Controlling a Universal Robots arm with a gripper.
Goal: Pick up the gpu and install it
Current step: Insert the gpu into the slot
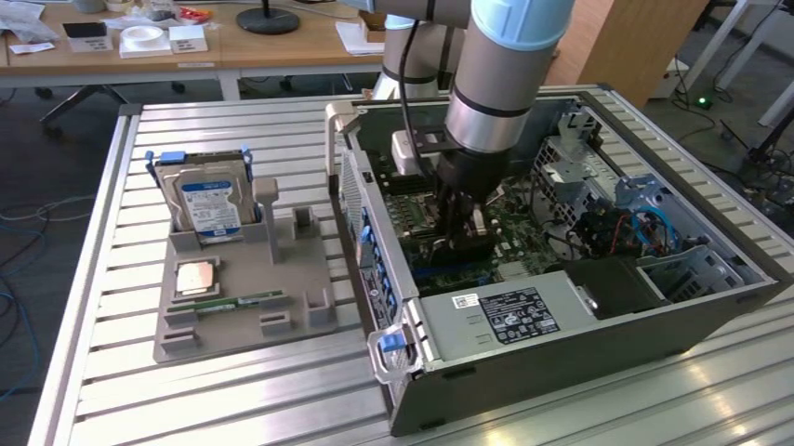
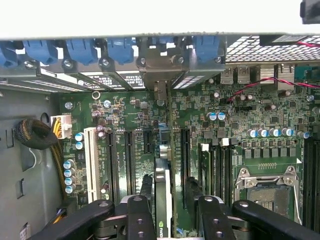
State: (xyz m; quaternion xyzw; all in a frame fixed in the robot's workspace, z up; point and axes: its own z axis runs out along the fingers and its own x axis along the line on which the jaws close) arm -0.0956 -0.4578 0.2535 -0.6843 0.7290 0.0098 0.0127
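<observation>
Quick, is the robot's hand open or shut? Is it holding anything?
Gripper: open, one finger on each side of the gpu, not squeezing it.

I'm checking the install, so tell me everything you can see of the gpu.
The gpu shows edge-on in the wrist view: a thin dark card with a silvery edge and a small green mark near the gripper. It stands upright on the motherboard, parallel to the long black slots, apparently seated in one, though the contact is hidden. Its far end meets a silver bracket at the case's rear wall. The gripper straddles it, fingers open, clear of its faces.
</observation>
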